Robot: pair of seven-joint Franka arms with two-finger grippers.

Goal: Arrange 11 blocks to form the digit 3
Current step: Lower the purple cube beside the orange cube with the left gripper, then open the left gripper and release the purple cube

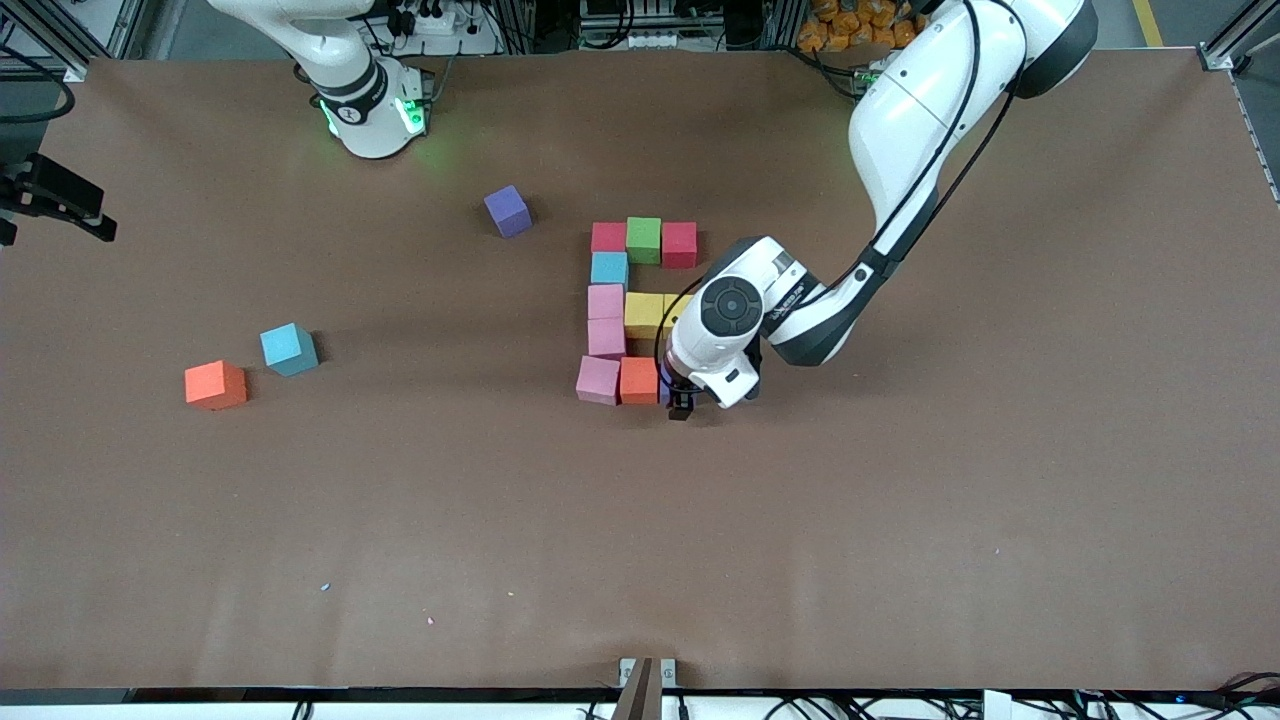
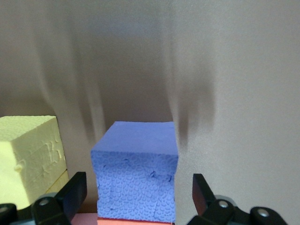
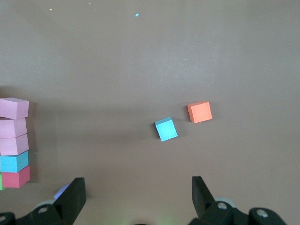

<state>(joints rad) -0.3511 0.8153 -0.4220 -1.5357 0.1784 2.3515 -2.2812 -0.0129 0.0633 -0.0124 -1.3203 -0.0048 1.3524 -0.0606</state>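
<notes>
While the left tool (image 1: 682,408) stands low at the camera-side end of the block figure, its fingers (image 2: 75,190) are spread wide around a purple-blue block (image 2: 136,180) without touching it. This cube is matte foam with a pebbled face; it sits on the table (image 1: 900,520) just beside the orange block (image 1: 639,380), and a yellow block (image 2: 28,154) is near. The figure has a row of red (image 1: 608,237), green (image 1: 643,239) and red (image 1: 679,244), then light blue (image 1: 609,268) and pink (image 1: 605,301) blocks. Another purple block (image 1: 507,211), a light blue block (image 1: 288,349) and an orange block (image 1: 215,385) lie apart, toward the right arm's end. The right tool (image 3: 138,199) is also open wide, above the table.
</notes>
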